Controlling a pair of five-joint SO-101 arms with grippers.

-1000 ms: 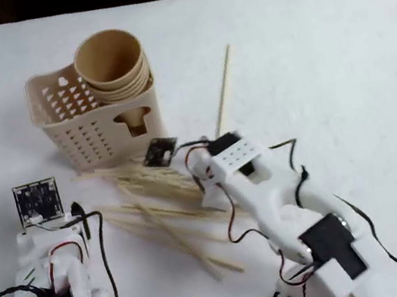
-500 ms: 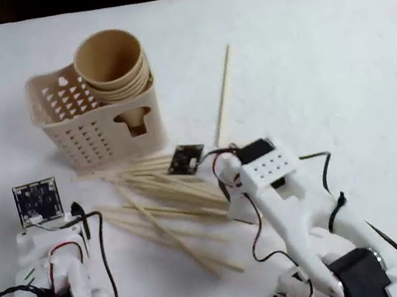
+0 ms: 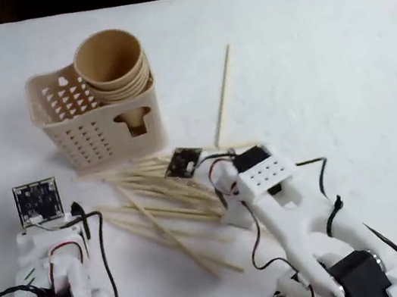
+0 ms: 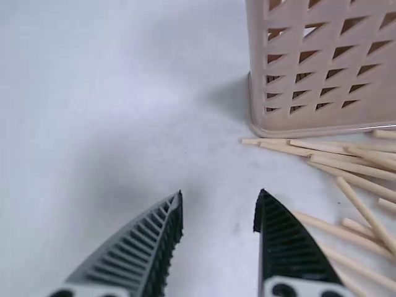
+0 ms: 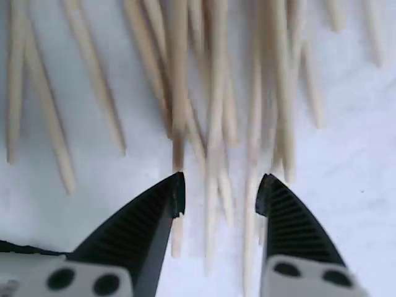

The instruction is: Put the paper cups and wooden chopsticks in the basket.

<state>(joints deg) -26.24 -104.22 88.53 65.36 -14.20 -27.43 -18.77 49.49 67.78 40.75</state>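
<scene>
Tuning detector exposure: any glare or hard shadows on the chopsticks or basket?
High view: even light, no glare on the table, thin shadows under the chopsticks. Left wrist view: soft shadow beside the basket base. Right wrist view: chopsticks evenly lit, faint shadows.

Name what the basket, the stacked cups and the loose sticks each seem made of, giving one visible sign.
Basket: likely moulded plastic, matt beige, regular cut-out holes. Cups: seemingly paper, dull tan, thin rims. Chopsticks: pale bare wood, tapered.
</scene>
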